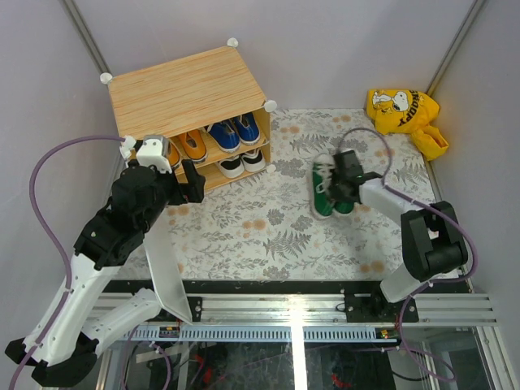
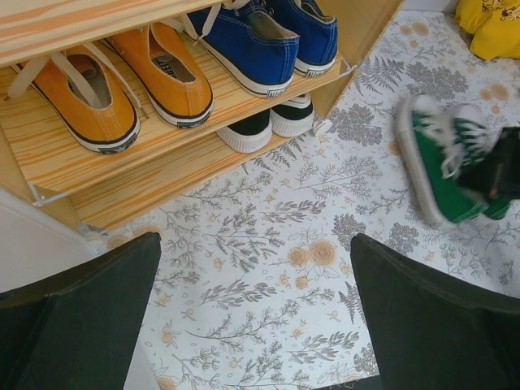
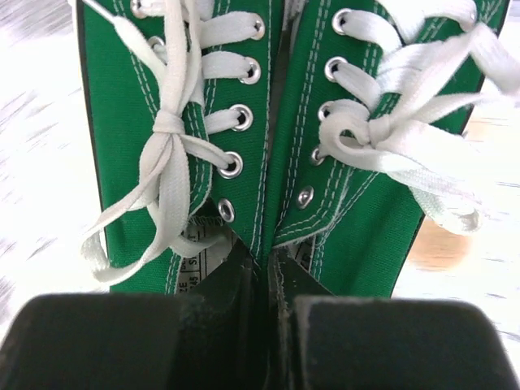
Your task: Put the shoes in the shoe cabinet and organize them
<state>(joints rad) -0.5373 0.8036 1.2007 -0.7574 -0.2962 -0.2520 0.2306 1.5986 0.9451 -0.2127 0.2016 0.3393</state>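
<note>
Two green shoes (image 3: pixel 130 138) pinched by inner collars between right fingers (image 3: pixel 231 288), left fingers (image 2: pixel 81 325) wide apart, empty

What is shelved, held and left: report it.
Done: in the cabinet, orange pair and blue pair on the upper shelf, dark pair on the lower. In hand: right claw shut on the green pair. To do: shelve it; lower shelf shows room. Left claw open.

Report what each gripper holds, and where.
Right gripper pinches the green shoes by their touching inner collar walls, both together. Left gripper holds nothing; fingers open.
</note>
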